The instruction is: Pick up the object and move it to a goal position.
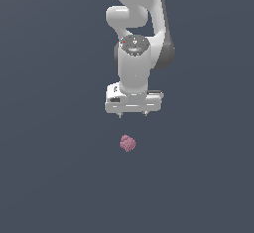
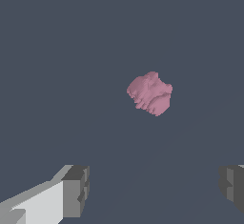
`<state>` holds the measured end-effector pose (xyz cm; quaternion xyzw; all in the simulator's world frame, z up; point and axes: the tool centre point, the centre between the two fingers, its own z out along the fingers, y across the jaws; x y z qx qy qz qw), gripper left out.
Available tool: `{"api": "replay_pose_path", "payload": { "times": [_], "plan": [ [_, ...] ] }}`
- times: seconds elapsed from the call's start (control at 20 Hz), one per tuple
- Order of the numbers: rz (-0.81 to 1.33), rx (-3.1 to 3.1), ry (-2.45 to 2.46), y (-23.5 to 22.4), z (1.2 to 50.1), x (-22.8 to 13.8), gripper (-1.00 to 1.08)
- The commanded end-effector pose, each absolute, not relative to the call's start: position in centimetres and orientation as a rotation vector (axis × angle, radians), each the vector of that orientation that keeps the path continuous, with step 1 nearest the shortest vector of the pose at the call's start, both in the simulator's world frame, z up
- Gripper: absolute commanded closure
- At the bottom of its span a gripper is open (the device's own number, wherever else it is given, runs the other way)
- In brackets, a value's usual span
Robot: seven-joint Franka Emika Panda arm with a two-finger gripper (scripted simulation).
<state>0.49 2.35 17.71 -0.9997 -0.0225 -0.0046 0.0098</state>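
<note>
The object [image 1: 128,143] is a small knobbly pink-mauve clump lying on the dark grey floor in the exterior view, just below the white gripper [image 1: 132,114]. In the wrist view the object [image 2: 150,93] shows in full, ahead of the gripper [image 2: 155,189] and apart from it. The two fingers [image 2: 76,189] stand far apart, with only bare floor between them. The gripper is open and holds nothing.
The white arm [image 1: 136,33] rises behind the gripper toward the top of the exterior view. A plain dark grey surface [image 1: 49,177] fills everything else.
</note>
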Motion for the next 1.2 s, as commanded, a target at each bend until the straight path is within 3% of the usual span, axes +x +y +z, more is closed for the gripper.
{"api": "replay_pose_path", "payload": {
  "times": [0.0,1.15],
  "plan": [
    [-0.014,-3.122,-0.098,2.3,17.5,0.6,-0.92],
    [-0.001,-3.007,-0.912,1.2,12.7,4.6,-0.92]
  ]
}}
